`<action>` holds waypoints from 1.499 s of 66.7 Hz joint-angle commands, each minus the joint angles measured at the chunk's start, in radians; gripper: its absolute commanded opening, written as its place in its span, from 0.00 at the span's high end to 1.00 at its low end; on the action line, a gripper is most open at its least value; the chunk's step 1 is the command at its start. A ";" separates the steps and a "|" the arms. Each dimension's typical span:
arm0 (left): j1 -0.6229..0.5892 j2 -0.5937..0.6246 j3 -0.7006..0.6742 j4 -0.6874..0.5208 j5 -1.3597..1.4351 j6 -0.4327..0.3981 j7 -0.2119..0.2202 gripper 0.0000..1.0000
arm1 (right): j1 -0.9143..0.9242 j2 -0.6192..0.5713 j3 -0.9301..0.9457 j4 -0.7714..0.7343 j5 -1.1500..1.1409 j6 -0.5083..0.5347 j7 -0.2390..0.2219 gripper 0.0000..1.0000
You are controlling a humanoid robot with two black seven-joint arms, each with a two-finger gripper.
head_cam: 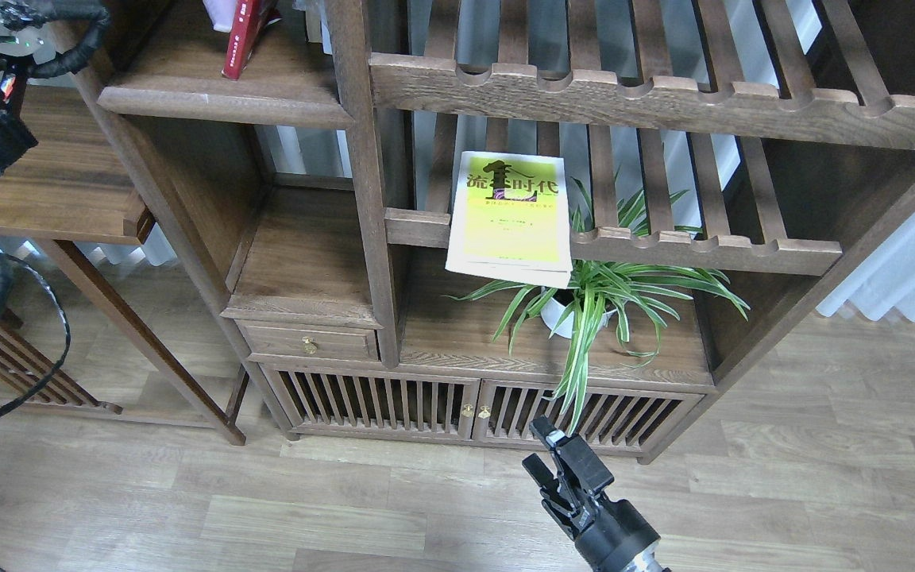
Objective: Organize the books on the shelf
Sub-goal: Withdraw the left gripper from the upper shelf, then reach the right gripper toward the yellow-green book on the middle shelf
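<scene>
Shelf [211, 91] holds red book [245, 36] — right claw [546, 453] spread, left claw's state untellable.

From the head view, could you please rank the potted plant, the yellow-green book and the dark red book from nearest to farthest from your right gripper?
From the right gripper:
1. Potted plant, just above it on the cabinet top.
2. Yellow-green book, higher, flat on the slatted rack.
3. Dark red book, far upper left on the solid shelf.

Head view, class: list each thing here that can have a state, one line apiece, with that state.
Yellow-green book: lying flat on a slatted rack, front edge overhanging.
Dark red book: standing, leaning, on the solid shelf.
Drawer: closed.
Cabinet doors: closed.
Potted plant: upright.
Right gripper: open, empty.
Left gripper: only partly in view, state untellable.
</scene>
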 commanded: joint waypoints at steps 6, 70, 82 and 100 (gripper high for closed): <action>-0.008 -0.003 -0.004 -0.017 -0.003 -0.016 -0.002 0.00 | 0.000 0.000 0.001 0.000 0.000 0.000 0.000 0.01; 0.905 0.669 -0.336 -1.250 -0.347 -0.032 0.047 0.00 | 0.153 0.046 -0.022 0.026 0.006 0.000 0.002 0.01; 1.219 0.733 -0.400 -1.240 -0.347 -0.032 0.037 0.00 | 0.201 0.074 -0.027 0.031 0.005 0.000 0.002 0.01; 1.514 0.727 -0.544 -1.017 -0.350 -0.032 0.031 0.00 | 0.291 0.074 -0.120 -0.026 -0.003 -0.127 0.064 0.01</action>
